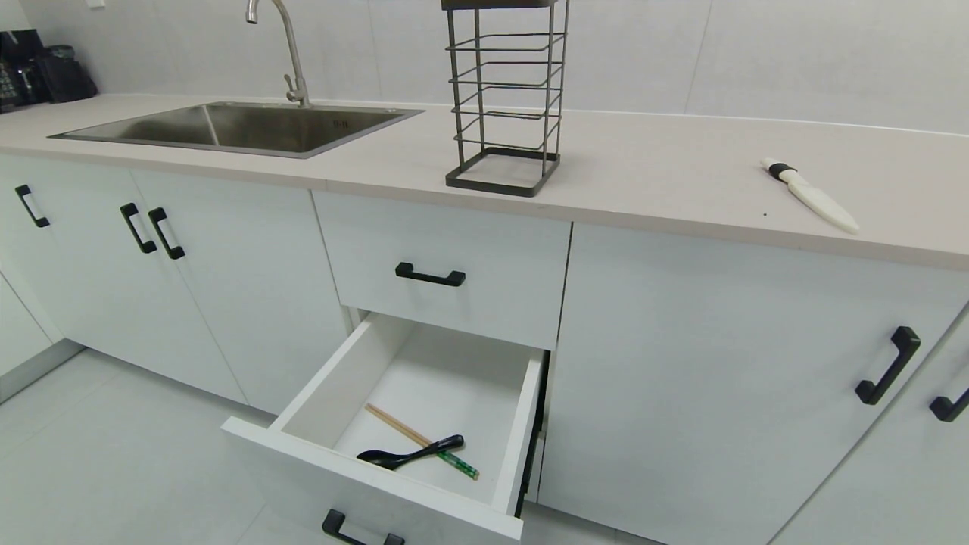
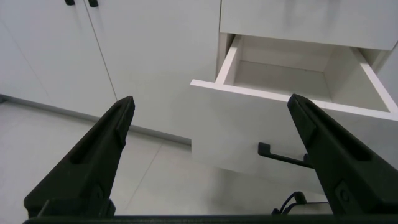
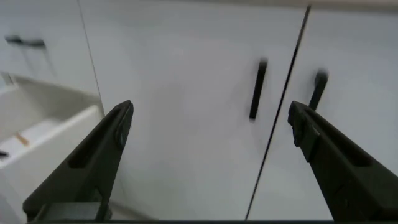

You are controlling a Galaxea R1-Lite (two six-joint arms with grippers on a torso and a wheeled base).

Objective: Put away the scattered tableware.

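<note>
The lower white drawer [image 1: 318, 397] stands pulled open below the counter. In it lie a black spoon [image 1: 409, 456] and a pair of wooden chopsticks [image 1: 420, 440] with green tips. A cream knife [image 1: 811, 196] with a black band rests on the counter at the right. My left gripper [image 2: 211, 109] is open and empty, held low in front of the open drawer [image 2: 280, 93]. My right gripper [image 3: 211, 112] is open and empty, facing the cabinet doors with black handles [image 3: 257, 91]; the drawer's corner [image 3: 50, 124] shows at its side.
A dark wire rack [image 1: 506, 98] stands on the counter above the drawers. A steel sink [image 1: 242, 127] with a tap [image 1: 284, 45] lies to the left. The upper drawer [image 1: 443, 265] is closed. Black appliances [image 1: 38, 72] sit at the far left.
</note>
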